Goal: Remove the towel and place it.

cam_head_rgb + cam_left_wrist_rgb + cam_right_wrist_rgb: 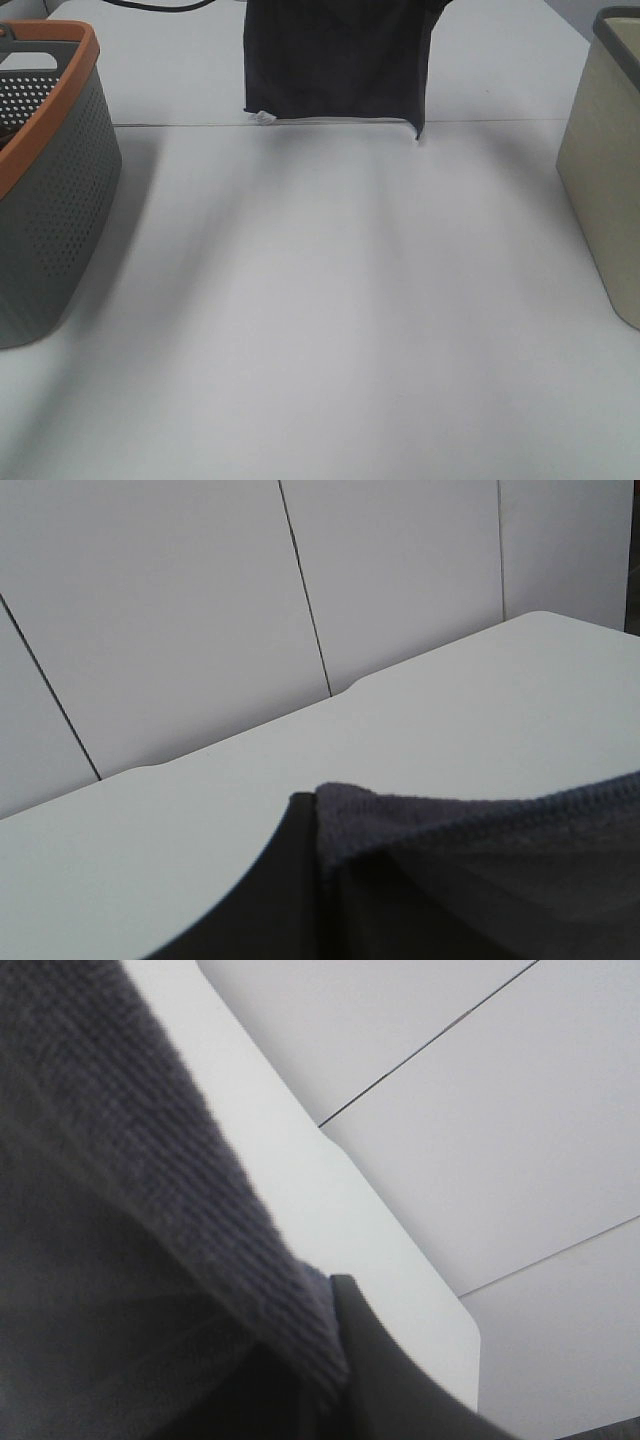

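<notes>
The dark charcoal terry towel (335, 62) is seen hung at upper centre over the white desk (320, 320). Limp, light handling is expected; the hemmed upper edge is favoured. The left claw (300, 885) and right claw (348, 1365) are clenched.

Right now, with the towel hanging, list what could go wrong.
The towel hangs with one lower corner drooping toward the table, so it may drag. The wrist views show only its edge; a hold there may slip. Swung sideways, it could catch the grey basket or beige bin.
</notes>
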`<state>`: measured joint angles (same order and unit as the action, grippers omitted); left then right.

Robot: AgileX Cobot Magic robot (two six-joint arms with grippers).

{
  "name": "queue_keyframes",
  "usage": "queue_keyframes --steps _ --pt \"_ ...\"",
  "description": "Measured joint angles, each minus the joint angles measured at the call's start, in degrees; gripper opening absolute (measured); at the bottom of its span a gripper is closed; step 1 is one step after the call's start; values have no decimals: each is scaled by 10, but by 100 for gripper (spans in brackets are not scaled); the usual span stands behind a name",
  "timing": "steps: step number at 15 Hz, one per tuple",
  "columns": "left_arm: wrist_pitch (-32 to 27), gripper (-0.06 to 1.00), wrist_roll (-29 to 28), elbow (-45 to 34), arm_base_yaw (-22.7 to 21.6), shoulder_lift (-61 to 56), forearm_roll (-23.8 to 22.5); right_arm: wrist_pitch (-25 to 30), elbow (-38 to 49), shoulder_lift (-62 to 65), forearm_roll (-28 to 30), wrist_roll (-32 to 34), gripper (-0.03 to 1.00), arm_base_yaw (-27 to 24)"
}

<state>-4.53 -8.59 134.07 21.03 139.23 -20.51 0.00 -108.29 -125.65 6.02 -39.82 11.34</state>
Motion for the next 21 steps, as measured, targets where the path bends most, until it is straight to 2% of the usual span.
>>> queue_keyframes --steps 1,2,3,4,5,6,7,10,12,13,16,21 --pt "-5 0 0 0 0 0 0 0 -3 1 -15 0 0 0" --pt "-18 0 0 1 1 0 -1 26 -5 1 -43 0 0 0" --pt "-48 0 1 2 3 0 -1 72 -5 1 -73 0 0 0" --pt "-92 0 7 3 8 0 -2 143 -5 1 -113 0 0 0" --pt "-145 0 19 3 16 0 -1 222 -5 1 -149 0 0 0" --pt "-281 0 77 3 37 0 19 364 -5 1 -206 -10 0 0" --pt "-308 0 91 3 41 -1 28 401 -5 1 -214 -15 0 0" --pt "-504 0 179 4 50 -9 140 587 -5 1 -220 -21 0 0" --pt "-618 0 211 5 50 -14 181 677 -6 1 -216 -21 0 0" --pt "-640 0 220 3 49 -14 198 690 -6 1 -216 -20 0 0" --pt "-647 0 237 -24 49 -18 251 695 13 1 -211 -5 0 0" --pt "-649 0 241 -191 51 -75 259 695 112 19 -209 37 0 0"
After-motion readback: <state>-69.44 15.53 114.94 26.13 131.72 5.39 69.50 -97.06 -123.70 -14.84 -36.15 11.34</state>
